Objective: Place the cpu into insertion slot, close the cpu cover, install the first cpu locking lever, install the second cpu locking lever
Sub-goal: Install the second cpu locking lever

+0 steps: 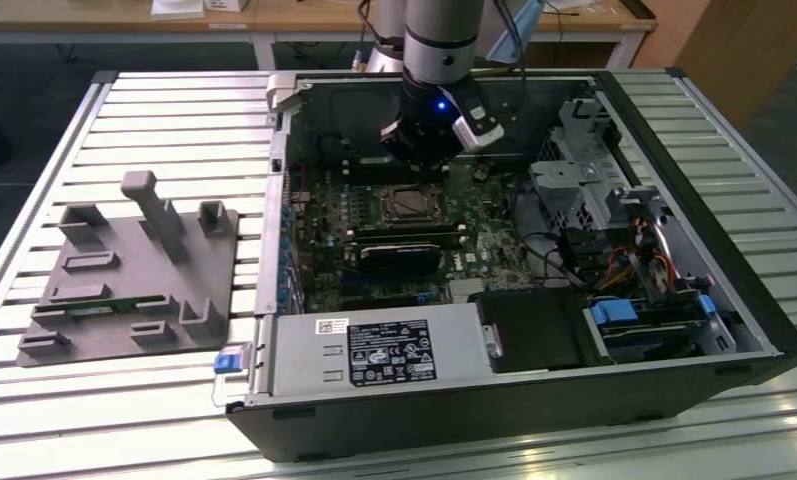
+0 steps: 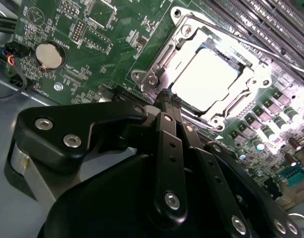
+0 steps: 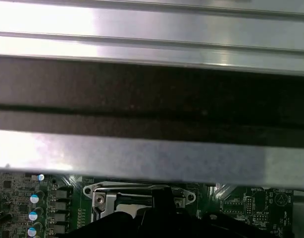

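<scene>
The cpu [image 2: 204,79], a bright silvery square, lies flat in the insertion slot [image 1: 386,205] on the green motherboard. The cpu cover [image 2: 217,38], a shiny metal frame, lies down around the chip. My gripper [image 2: 165,97] is shut, and its black fingertips meet at the socket's near corner, right by the frame's edge. In the exterior view the gripper [image 1: 422,160] hangs just behind the socket, inside the open computer case. I cannot tell how the locking levers stand. In the first wrist view the socket frame [image 3: 105,191] shows beside the dark gripper [image 3: 162,198].
The open case [image 1: 532,415] rests on a slatted metal table. Memory slots [image 2: 271,25], a coin battery [image 2: 48,54], a black card [image 1: 398,255], drive cages [image 1: 598,170] and cables crowd around the socket. A grey fixture plate [image 1: 131,270] stands at the exterior view's left.
</scene>
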You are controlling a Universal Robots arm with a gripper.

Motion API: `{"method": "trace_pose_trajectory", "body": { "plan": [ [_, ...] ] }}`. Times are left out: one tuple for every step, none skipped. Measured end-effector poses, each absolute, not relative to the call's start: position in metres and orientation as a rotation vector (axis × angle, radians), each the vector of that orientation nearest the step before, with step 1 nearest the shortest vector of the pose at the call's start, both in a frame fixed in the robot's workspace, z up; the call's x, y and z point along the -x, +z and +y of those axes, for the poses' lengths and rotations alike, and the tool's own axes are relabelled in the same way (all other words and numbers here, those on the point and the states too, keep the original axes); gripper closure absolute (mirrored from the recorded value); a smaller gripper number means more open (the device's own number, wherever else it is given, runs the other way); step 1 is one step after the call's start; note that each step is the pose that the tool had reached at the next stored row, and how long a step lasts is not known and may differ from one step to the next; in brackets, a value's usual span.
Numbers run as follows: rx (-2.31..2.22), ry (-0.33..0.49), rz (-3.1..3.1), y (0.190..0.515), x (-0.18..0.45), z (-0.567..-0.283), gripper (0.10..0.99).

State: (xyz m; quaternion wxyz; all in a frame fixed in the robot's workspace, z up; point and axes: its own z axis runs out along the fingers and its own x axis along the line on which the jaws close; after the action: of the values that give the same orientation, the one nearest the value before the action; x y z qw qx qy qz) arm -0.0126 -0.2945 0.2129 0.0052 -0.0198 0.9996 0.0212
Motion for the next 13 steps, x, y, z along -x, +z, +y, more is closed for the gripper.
{"method": "trace_pose_trajectory", "body": {
  "plan": [
    [0.062, 0.066, 3.13, 0.213, 0.013, -0.295, 0.98],
    [0.062, 0.066, 3.13, 0.213, 0.013, -0.295, 0.98],
    [0.062, 0.066, 3.13, 0.214, 0.013, -0.295, 0.98],
    [0.062, 0.066, 3.13, 0.215, 0.013, -0.295, 0.98],
    [0.062, 0.066, 3.13, 0.217, 0.013, -0.295, 0.98],
    [0.062, 0.066, 3.13, 0.22, 0.013, -0.295, 0.98],
    [0.062, 0.066, 3.13, 0.224, 0.013, -0.295, 0.98],
    [0.062, 0.066, 3.13, 0.228, 0.013, -0.295, 0.98],
    [0.062, 0.066, 3.13, 0.232, 0.013, -0.295, 0.98],
    [0.062, 0.066, 3.13, 0.235, 0.013, -0.295, 0.98],
    [0.062, 0.066, 3.13, 0.236, 0.013, -0.295, 0.98],
    [0.062, 0.066, 3.13, 0.236, 0.013, -0.296, 0.98],
    [0.062, 0.066, 3.13, 0.236, 0.013, -0.297, 0.98]
  ]
}}
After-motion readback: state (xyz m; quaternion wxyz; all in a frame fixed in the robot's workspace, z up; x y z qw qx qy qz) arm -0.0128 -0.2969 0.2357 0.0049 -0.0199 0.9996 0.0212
